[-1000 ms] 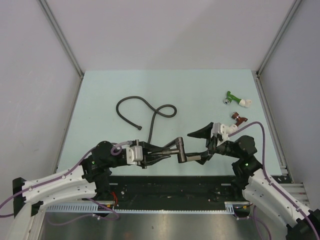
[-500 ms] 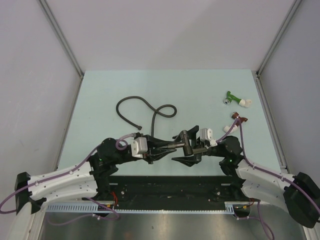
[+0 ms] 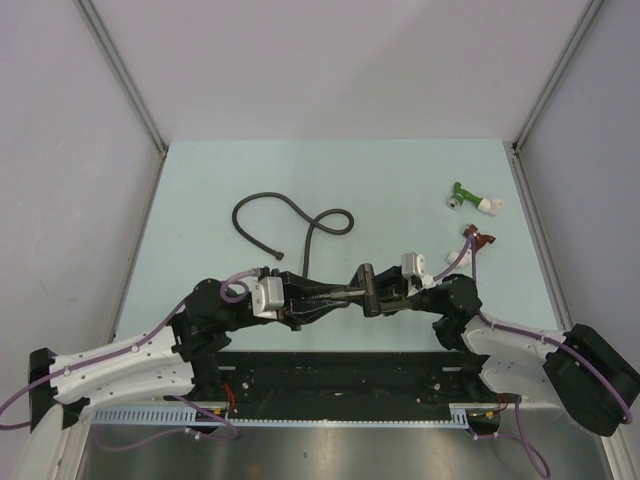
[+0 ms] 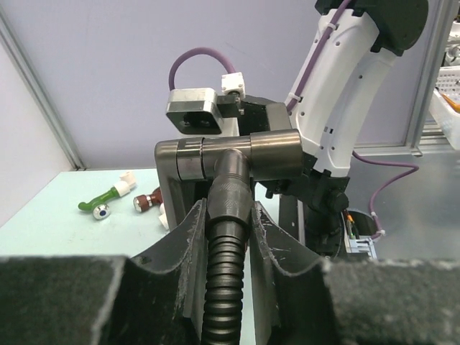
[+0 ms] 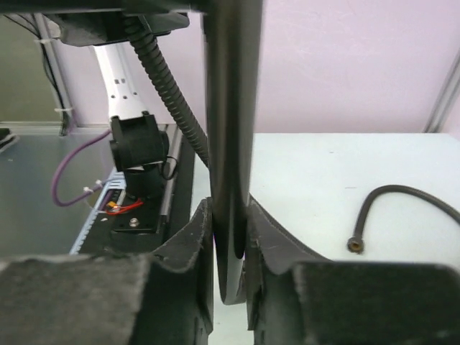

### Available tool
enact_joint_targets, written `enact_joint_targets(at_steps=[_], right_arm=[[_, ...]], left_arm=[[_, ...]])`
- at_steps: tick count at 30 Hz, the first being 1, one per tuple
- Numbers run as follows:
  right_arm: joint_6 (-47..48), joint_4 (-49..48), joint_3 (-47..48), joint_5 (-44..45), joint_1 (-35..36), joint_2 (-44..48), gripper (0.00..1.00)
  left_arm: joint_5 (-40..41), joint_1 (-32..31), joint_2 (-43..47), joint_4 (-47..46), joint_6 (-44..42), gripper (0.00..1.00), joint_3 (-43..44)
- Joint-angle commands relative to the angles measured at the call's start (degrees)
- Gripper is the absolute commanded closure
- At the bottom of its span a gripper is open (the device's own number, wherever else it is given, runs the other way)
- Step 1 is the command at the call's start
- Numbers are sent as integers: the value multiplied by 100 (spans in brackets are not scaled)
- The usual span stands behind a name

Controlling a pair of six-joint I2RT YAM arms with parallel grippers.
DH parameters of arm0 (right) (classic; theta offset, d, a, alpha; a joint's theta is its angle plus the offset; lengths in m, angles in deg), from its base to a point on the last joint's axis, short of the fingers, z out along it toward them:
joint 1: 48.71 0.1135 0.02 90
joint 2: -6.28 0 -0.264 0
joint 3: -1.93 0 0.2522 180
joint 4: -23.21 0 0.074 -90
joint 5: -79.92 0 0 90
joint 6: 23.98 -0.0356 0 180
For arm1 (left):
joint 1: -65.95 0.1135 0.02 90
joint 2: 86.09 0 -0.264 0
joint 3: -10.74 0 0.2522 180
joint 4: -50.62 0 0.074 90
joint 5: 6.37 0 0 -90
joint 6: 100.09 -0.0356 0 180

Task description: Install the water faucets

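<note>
aloft: faucet [image 3: 366, 283], left claw [image 4: 228, 219], right claw [image 5: 230, 219]

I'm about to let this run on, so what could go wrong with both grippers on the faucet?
Both the left gripper and right gripper clamp one faucet; uneven arm moves could twist it or make it slip. The right gripper's hold sits near the faucet's end, so it may slide off.

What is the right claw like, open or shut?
Shut on the faucet: the right gripper squeezes its dark metal from both sides.
</note>
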Motion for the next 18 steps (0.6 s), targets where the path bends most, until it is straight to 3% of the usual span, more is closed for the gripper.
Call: enact_joint_targets(at_steps=[1, 3, 8, 14, 18], right_arm=[[-129, -427, -130, -84, -144, 261, 92], [-129, -129, -156, -163, -293, 464, 100], [-16, 907, -156, -339, -444, 1228, 100], [-68, 1296, -148, -515, -426, 1528, 92], [-77, 1349, -148, -594, -409, 1476, 74]], left_arm=[[260, 10, 315, -288, -193, 100, 465], [260, 28, 359, -129, -290, 100, 491], [400, 72, 342, 153, -466, 100, 500], [322, 90, 52, -85, -370, 99, 482], [243, 90, -27, -322, -212, 100, 456]])
